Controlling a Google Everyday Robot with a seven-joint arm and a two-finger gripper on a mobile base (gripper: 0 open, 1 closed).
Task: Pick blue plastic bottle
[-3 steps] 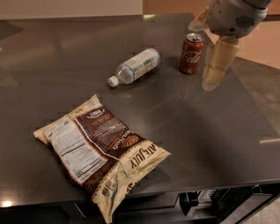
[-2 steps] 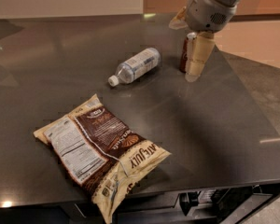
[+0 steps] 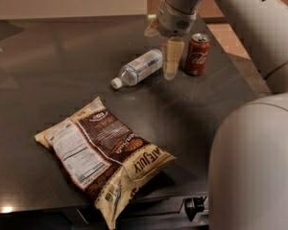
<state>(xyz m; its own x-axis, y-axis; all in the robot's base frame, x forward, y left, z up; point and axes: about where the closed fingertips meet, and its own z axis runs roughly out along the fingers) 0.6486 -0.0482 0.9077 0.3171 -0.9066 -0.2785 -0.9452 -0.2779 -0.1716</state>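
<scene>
1. The blue plastic bottle (image 3: 140,67) lay on its side on the dark counter (image 3: 43,75), toward the far side, with its white cap pointing near and left.
2. The end effector (image 3: 172,61) hung just to the right of the bottle's bottom end, between the bottle and a red can (image 3: 197,54) (the can stood upright and was not the thing to pick).
3. The end effector was spread.
4. The bottle rested on the counter, so the pick was not done yet.
5. What was left, I think: get around the bottle, squeeze it and lift it.
6. A big snack bag (image 3: 103,155) lay nearer, well apart from the bottle.
</scene>
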